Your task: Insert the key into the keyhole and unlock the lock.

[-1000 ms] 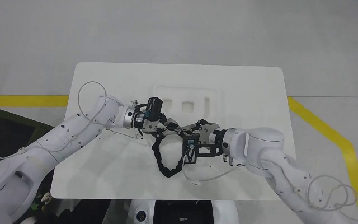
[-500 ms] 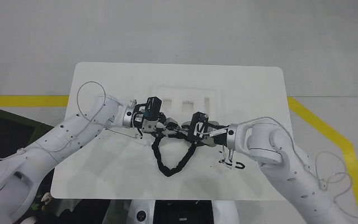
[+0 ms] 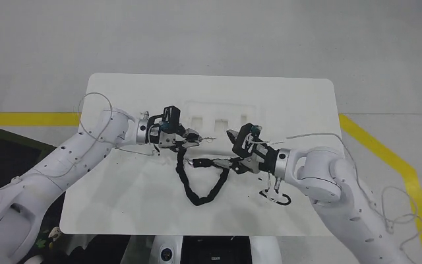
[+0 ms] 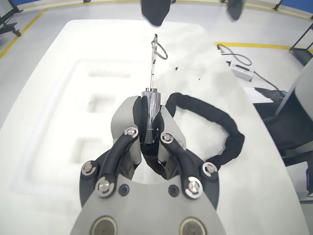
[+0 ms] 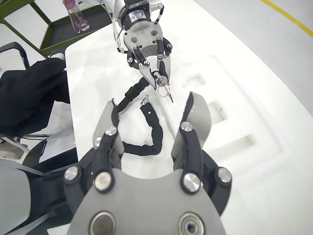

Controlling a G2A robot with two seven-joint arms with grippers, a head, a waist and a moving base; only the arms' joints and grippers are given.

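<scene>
My left gripper (image 4: 149, 105) is shut on the chrome lock cylinder (image 4: 152, 108), held above the table. The key (image 4: 153, 59) sticks out of the cylinder's end, its ring (image 4: 160, 50) dangling. The black sleeved chain (image 3: 198, 195) hangs from the cylinder and loops on the table. Its free end with a metal pin (image 5: 146, 99) lies apart from the cylinder. My right gripper (image 5: 151, 102) stands open a short way from the key (image 5: 169, 95), holding nothing, with the chain below its fingers. In the top view the left gripper (image 3: 186, 138) and right gripper (image 3: 232, 150) face each other.
A white foam tray (image 3: 257, 112) with rectangular recesses lies on the white table (image 3: 297, 99) just behind both grippers. A green cart with a pink bottle (image 5: 75, 15) stands beyond the table's left side.
My right gripper has let go of the key and opened. My left gripper pulled the cylinder leftward, and the chain's free end has come out.
</scene>
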